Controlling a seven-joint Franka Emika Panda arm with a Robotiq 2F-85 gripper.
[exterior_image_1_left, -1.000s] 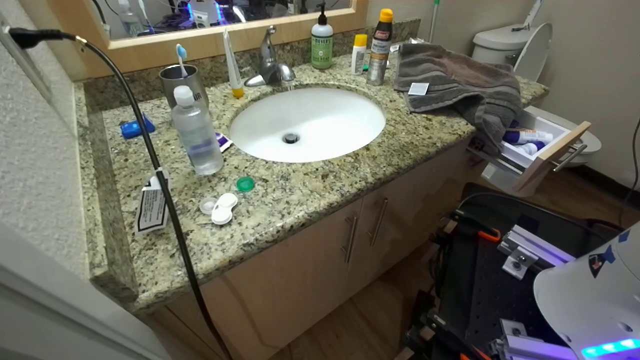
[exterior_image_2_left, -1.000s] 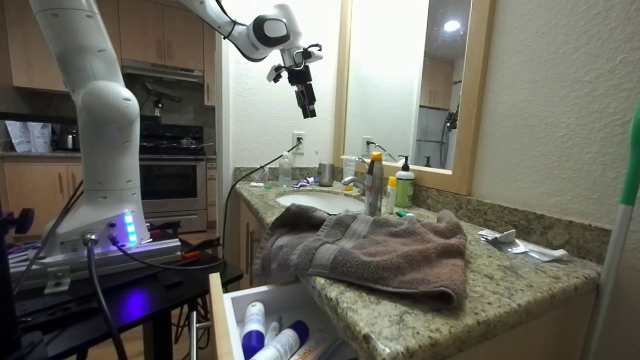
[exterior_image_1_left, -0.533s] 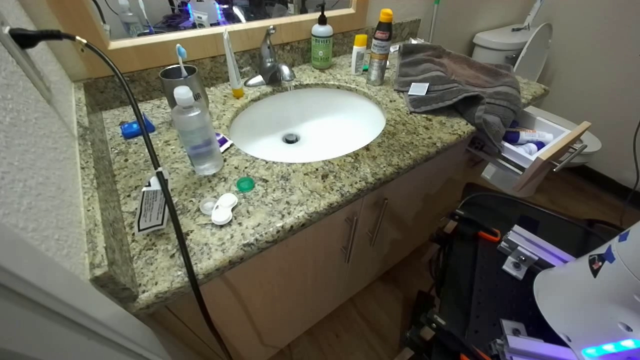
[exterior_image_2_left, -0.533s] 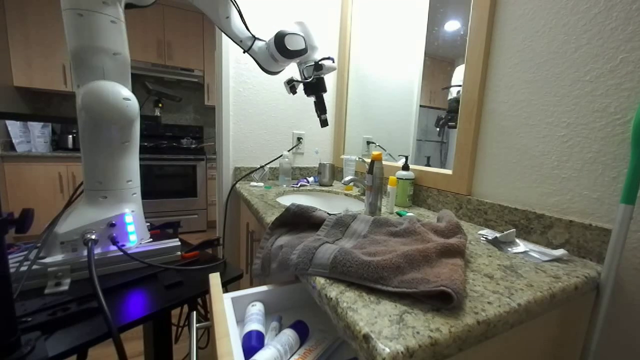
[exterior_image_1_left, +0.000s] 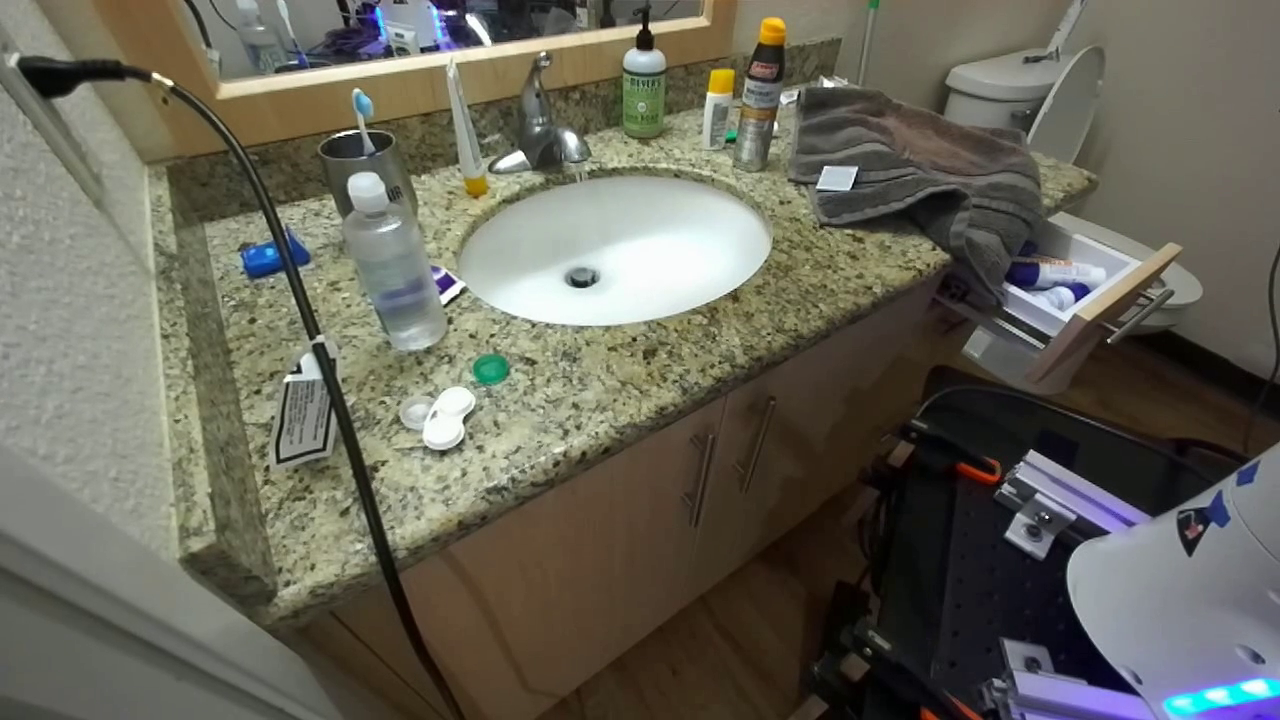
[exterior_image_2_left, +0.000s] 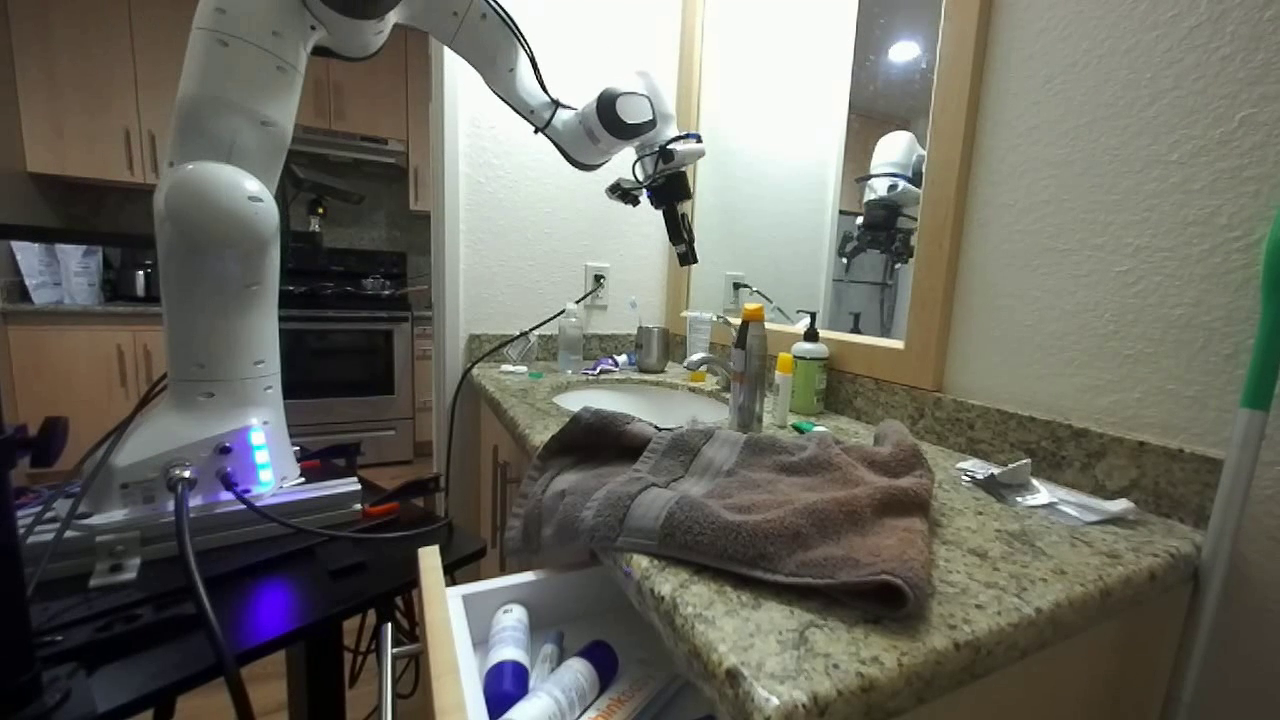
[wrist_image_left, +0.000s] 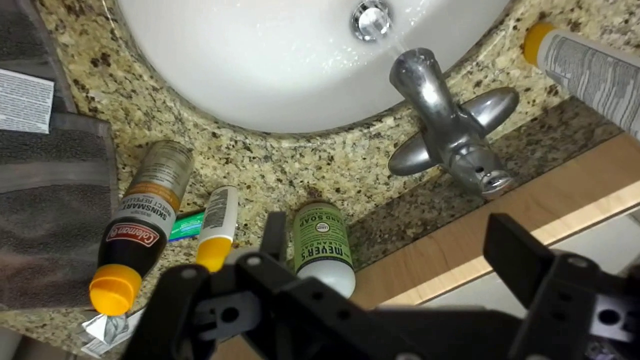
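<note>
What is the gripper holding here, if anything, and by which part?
Nothing is held: the gripper is open in the air above the counter, its fingers apart.

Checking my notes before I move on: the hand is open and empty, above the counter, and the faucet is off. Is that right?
Not quite: the faucet is running. The wrist view shows water streaming from it toward the drain. The rest stands: the hand is open and empty, above the counter.
</note>
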